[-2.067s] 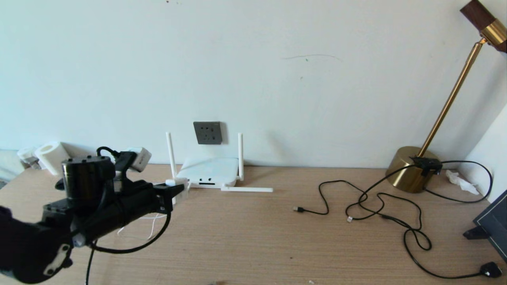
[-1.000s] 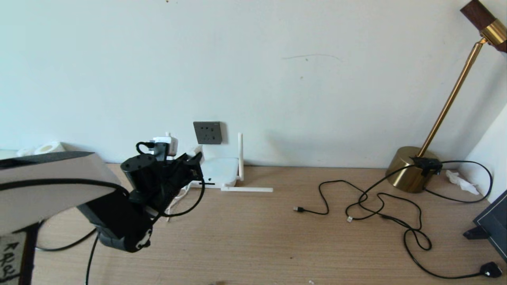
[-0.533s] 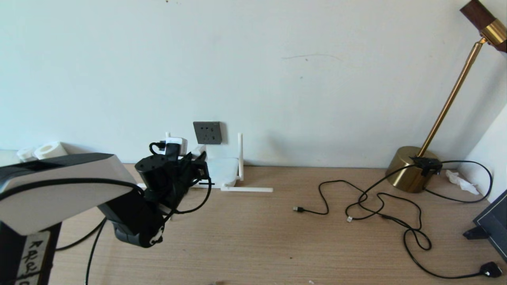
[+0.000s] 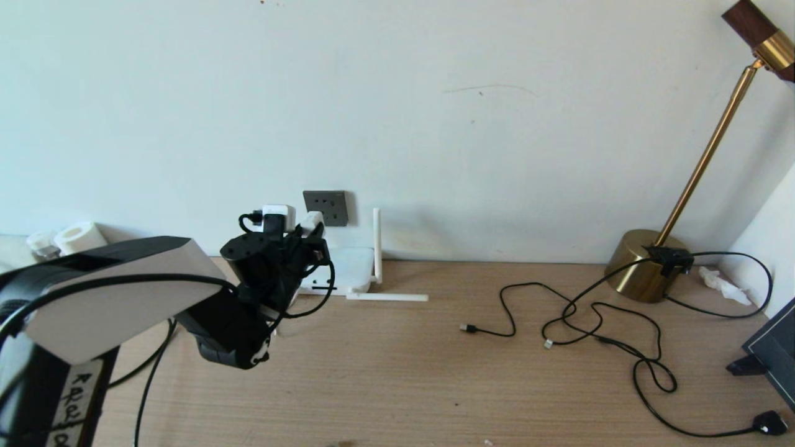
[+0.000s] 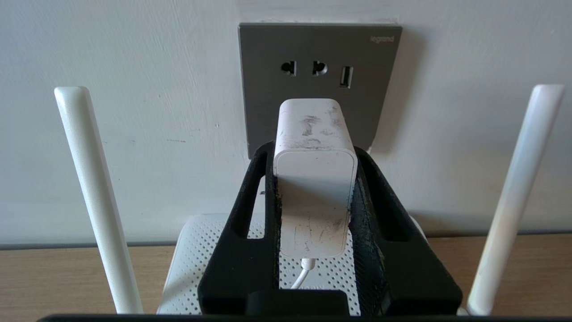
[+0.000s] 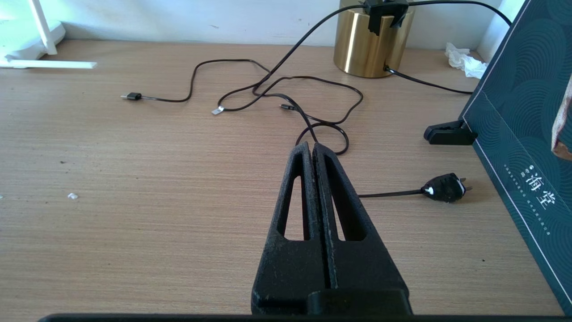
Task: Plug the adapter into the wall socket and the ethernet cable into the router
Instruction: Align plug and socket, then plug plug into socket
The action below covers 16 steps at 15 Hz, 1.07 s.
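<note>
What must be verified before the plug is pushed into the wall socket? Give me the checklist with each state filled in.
1. Grip: left end effector clamps the adapter on both sides. Ok.
2. Aim: adapter faces the wall socket, in front of its lower part. Ok.
3. Pins matched to holes: pins hidden behind the adapter body. Cannot tell.
4. Seated: whether the adapter touches the plate is hidden. Cannot tell.
5. Cord: white cord hangs free over the router. Ok.
6. Side room: the end effector sits between the two upright antennas, touching neither. Ok.
</note>
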Tool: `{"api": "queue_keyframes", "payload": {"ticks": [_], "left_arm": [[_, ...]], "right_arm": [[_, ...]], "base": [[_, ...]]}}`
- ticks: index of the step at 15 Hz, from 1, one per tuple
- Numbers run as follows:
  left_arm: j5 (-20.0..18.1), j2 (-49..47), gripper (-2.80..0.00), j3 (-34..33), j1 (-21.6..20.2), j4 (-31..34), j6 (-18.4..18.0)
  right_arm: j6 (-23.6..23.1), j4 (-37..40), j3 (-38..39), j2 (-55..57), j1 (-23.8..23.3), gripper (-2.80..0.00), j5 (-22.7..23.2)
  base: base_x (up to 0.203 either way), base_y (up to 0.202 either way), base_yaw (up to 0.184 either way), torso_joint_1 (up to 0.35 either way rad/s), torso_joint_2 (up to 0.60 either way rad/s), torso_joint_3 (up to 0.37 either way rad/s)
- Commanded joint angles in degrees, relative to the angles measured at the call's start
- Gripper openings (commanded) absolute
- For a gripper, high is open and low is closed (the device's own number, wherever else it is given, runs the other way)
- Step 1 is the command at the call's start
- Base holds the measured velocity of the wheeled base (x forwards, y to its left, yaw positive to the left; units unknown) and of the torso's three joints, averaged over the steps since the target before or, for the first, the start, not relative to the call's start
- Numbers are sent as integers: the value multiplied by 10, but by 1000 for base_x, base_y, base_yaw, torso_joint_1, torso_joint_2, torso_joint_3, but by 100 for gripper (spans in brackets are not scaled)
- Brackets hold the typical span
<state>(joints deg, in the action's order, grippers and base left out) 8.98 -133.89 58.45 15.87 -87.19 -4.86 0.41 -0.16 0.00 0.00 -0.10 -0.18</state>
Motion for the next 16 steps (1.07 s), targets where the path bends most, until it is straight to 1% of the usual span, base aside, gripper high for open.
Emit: {"api": "queue_keyframes", "payload": {"ticks": [1, 7, 16], "left_arm": [[1, -8, -280, 9, 0, -5, -1], [1, -5, -280, 13, 0, -5, -2], [-1, -22, -280, 46, -1, -5, -7]], "right_arm": [[0, 0, 0, 0, 0, -280, 0], [0, 0, 0, 0, 0, -280, 0], [0, 0, 0, 0, 0, -280, 0]], "base": [[0, 0, 0, 0, 0, 0], [0, 0, 0, 0, 0, 0], [0, 0, 0, 0, 0, 0]]}}
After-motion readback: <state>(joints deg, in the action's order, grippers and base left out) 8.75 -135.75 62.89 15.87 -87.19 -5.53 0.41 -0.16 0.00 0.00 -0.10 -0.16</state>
